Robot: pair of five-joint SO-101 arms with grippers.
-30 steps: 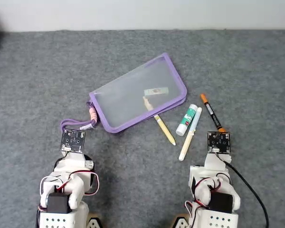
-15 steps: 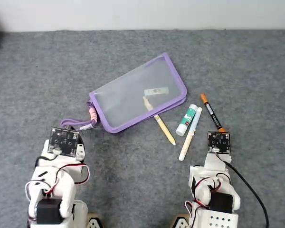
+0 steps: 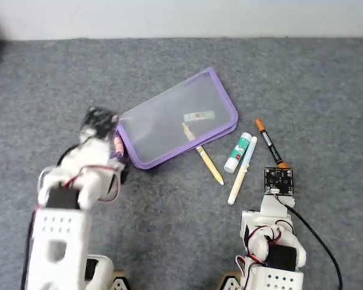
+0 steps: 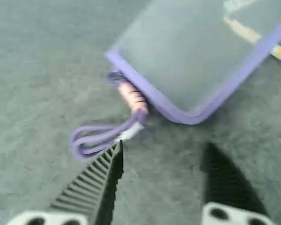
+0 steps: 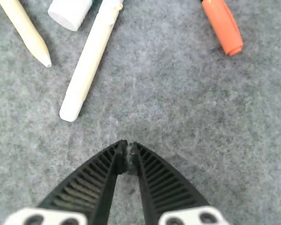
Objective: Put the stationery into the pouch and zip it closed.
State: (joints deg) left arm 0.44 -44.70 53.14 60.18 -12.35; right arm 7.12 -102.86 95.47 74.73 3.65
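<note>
Spotter: Pouch (image 3: 176, 118) lies tilted in the upper middle of the high view, strap end toward the left. A yellow pencil (image 3: 204, 158) pokes half out of its lower right edge, tip outside. The glue stick (image 3: 238, 152), white pen (image 3: 242, 170) and orange marker (image 3: 269, 142) lie just right of it on the grey mat (image 3: 302, 78).

Coach: Your left gripper (image 4: 161, 150) hangs over that strap end, jaws spread wide with nothing between them. I read this as the step of pinning the pouch so it cannot slide.

Spotter: Then mind what you close on. The purple loop (image 4: 96, 138) and the pink piece (image 4: 132, 96) at the corner, perhaps the zip pull, sit just beside one finger. The loop is limp. Pinch only that and the pouch will likely swivel when something is pushed in.

Coach: Better to come down on the purple border at the corner, not on the clear panel, which probably buckles. Keep off the pink piece too, since you may want it free for zipping.

Spotter: Your right gripper (image 5: 127, 152) sits at the lower right, jaws together and empty, between the white pen and the marker's orange end and touching neither. Open it before you go down on anything.

Coach: The half-in pencil looks the easiest first. Push it along its length toward the upper left, against your left hold.
</note>
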